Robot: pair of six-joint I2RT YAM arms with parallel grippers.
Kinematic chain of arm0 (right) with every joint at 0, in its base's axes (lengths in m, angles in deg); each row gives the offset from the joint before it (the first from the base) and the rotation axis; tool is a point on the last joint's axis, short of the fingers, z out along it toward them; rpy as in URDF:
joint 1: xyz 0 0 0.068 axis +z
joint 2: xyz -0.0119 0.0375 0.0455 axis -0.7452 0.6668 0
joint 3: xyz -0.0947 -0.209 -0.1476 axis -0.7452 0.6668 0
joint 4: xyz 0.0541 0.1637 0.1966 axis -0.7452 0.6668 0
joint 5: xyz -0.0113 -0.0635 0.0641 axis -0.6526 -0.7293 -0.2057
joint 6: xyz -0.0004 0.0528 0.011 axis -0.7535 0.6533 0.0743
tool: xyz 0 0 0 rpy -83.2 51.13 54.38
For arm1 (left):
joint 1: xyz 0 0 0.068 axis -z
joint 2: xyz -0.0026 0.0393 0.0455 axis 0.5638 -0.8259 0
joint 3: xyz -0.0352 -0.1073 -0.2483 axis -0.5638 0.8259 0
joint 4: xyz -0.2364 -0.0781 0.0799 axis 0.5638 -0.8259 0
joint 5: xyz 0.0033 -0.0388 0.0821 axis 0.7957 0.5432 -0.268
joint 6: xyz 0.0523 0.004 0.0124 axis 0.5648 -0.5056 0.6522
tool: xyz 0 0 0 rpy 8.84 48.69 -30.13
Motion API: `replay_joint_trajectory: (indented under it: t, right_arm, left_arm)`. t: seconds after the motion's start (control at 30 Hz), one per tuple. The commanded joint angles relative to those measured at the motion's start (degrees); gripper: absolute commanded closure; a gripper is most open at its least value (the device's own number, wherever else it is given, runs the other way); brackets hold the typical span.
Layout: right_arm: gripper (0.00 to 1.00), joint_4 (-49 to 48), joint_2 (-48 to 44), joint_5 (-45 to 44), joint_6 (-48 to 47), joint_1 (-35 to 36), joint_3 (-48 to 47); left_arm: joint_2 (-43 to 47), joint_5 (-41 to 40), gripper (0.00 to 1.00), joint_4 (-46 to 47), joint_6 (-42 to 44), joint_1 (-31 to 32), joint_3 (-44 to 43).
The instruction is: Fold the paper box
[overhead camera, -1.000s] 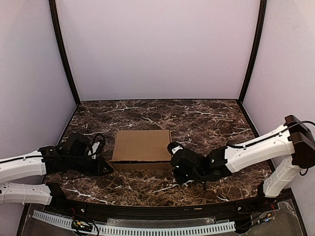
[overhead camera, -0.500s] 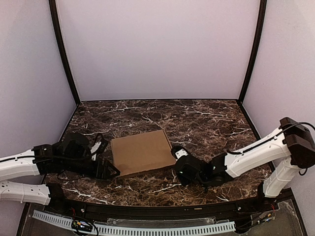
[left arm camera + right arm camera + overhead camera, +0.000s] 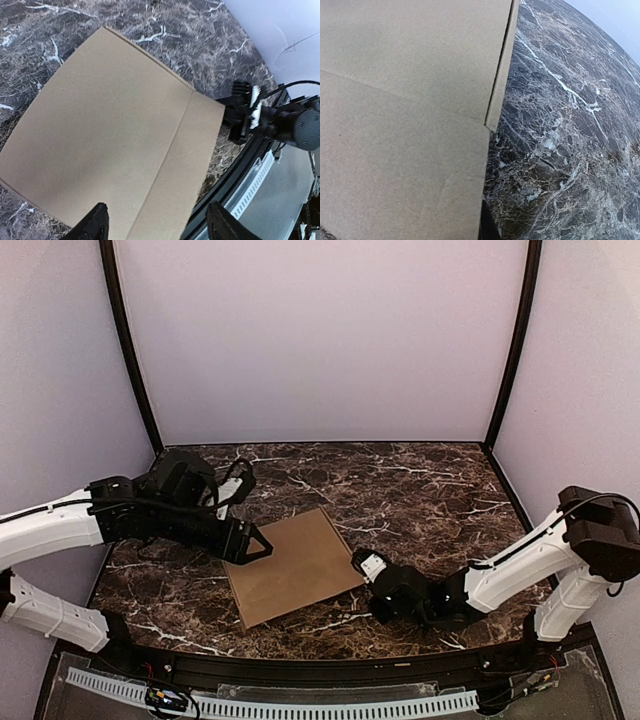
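The paper box [image 3: 295, 565] lies folded shut on the marble table [image 3: 430, 480], a flat brown rectangle turned at an angle; it fills much of the left wrist view [image 3: 110, 125] and the right wrist view [image 3: 405, 125]. My left gripper [image 3: 255, 543] hovers above the box's far left edge, jaws open and empty, its two dark fingertips [image 3: 97, 220] showing above the lid. My right gripper [image 3: 362, 565] is shut, low at the box's right corner, its dark tip [image 3: 487, 227] against the cardboard edge. It also shows in the left wrist view [image 3: 245, 117].
A black rail [image 3: 330, 670] and a white perforated strip [image 3: 300, 708] run along the table's near edge. Pale walls with black corner posts [image 3: 128, 350] close in the back and both sides.
The box has swung from square to angled, its near left corner toward the front. My left gripper opened, rose and moved back over the box. The right gripper barely moved.
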Motion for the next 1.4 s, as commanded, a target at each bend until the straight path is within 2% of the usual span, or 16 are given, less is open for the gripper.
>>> replay_joint_trajectory:
  t: [0.0,0.13,0.23,0.3,0.6,0.67,0.9,1.07,1.2,1.37]
  right_arm:
    - [1.00,-6.42,-0.97,4.76,-5.11,-0.68,3.57]
    - [1.00,-8.18,-1.71,6.30,-5.87,-1.05,4.56]
    - [1.00,-8.04,-1.75,6.81,-5.78,-1.08,4.31]
    - [1.00,-7.82,-1.95,7.21,-5.61,-1.06,4.28]
    - [0.99,-14.53,-4.34,10.01,-6.07,-1.07,8.06]
    - [0.97,-15.35,-4.60,10.65,-6.27,-1.19,8.42]
    - [0.78,-16.08,-6.66,11.21,-7.50,-1.12,9.47]
    - [0.76,-14.96,-10.23,11.89,-8.04,-1.05,11.44]
    - [0.76,-7.82,-14.79,13.76,-6.12,-1.00,11.90]
    - [0.69,1.31,-24.08,16.69,-1.37,-0.65,14.01]
  left_arm:
    - [-7.53,1.50,0.37,1.06,6.90,-1.14,-1.35]
    - [-12.45,4.04,0.46,4.07,8.05,-2.15,-0.35]
    - [-15.08,4.56,0.61,5.12,8.08,-2.91,1.03]
    - [-16.42,3.92,0.66,5.01,8.05,-3.02,1.86]
    - [-17.83,2.29,0.84,7.41,7.03,-3.26,7.96]
    - [-18.16,2.54,0.86,8.15,6.45,-3.32,9.44]
    - [-18.10,3.57,0.88,9.76,5.06,-3.26,12.15]
    - [-18.27,3.83,0.89,9.47,5.10,-3.30,11.72]
    - [-18.53,3.57,0.89,9.21,5.26,-3.25,11.23]
    - [-18.80,3.71,0.89,9.21,5.29,-3.25,10.59]
